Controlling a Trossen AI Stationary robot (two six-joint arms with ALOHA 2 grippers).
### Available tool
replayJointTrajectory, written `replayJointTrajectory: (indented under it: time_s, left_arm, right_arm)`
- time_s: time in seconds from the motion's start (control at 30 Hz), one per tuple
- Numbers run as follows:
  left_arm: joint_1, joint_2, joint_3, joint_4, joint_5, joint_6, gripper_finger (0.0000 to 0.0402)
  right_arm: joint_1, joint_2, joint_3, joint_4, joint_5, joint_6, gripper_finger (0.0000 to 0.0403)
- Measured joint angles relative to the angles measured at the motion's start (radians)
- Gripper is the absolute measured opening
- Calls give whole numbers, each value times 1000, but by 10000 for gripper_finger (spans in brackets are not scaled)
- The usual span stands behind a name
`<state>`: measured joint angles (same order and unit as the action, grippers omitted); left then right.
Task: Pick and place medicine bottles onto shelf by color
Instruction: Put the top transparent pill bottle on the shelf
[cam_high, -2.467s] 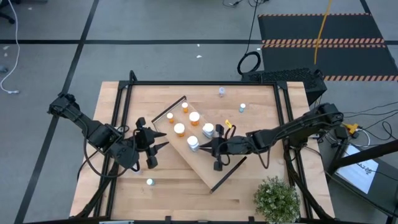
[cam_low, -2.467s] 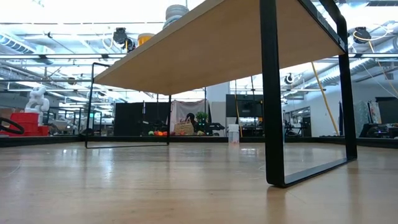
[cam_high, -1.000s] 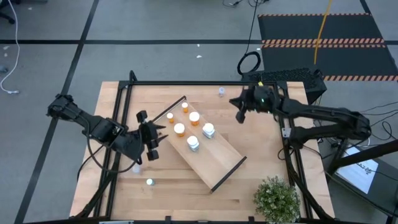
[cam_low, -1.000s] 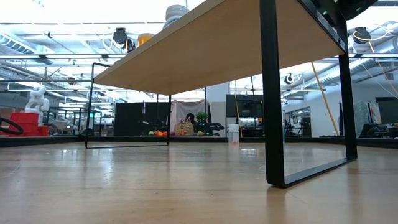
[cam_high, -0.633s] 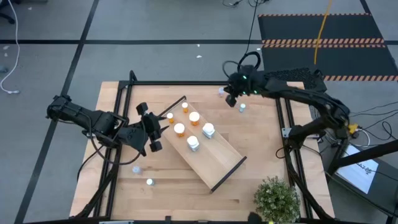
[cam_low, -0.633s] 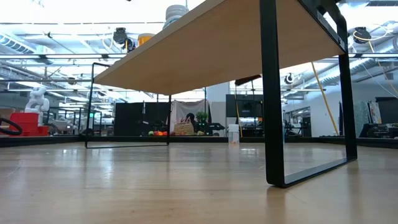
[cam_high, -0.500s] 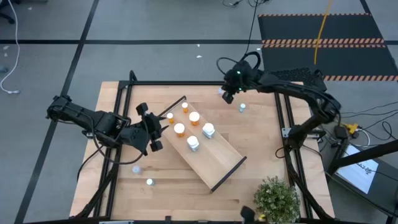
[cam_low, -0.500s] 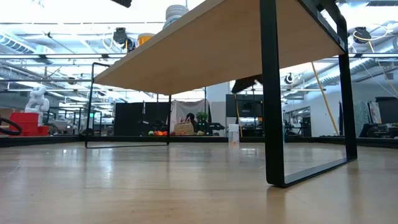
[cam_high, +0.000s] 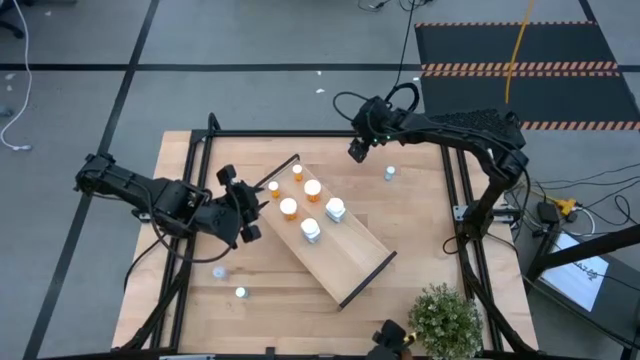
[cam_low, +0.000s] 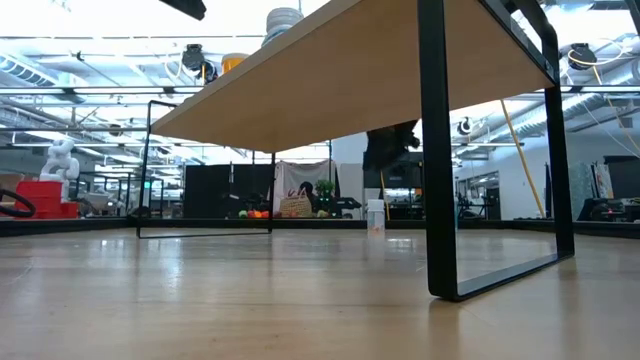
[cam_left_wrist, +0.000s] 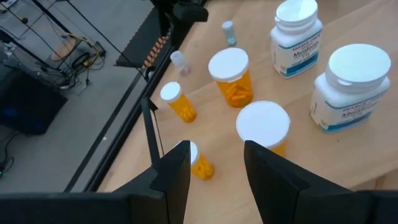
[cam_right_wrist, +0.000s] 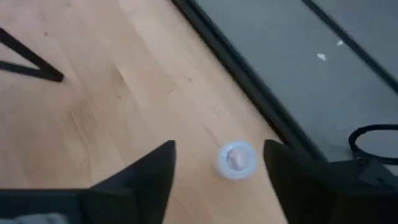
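Note:
The shelf lies slantwise on the table. Several medicine bottles stand on its far-left part: orange ones and two white-labelled ones. My left gripper hovers open at the shelf's left end; its wrist view shows the fingers above the orange bottles, holding nothing. My right gripper is at the table's far edge. It is open, its fingers still well above a small clear bottle that stands on the table.
Other clear bottles stand on the table: one at the far right and two at the near left. A black frame runs around the tabletop. A potted plant stands at the near right corner.
My right gripper has swung from over the table's right part toward the far edge, sinking over the small clear bottle there. My left gripper has drifted slightly toward the far edge beside the shelf. No bottle has moved.

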<state>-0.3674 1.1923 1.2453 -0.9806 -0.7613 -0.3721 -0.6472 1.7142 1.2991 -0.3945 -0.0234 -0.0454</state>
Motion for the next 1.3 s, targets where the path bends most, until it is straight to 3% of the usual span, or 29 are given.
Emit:
replayJointTrajectory:
  time_s: [0.13,0.27,1.03,1.3]
  left_arm:
    - [12,0,0,0,-1,-1,152]
    - [14,0,0,3,-1,-1,152]
    - [14,0,0,5,-1,-3,152]
    - [14,0,0,5,0,-4,152]
  right_arm:
    - [0,16,0,1,-3,17,279]
    - [0,46,0,1,-3,35,285]
    - [1,95,0,-16,-2,86,217]
    - [1,135,1,6,6,88,210]
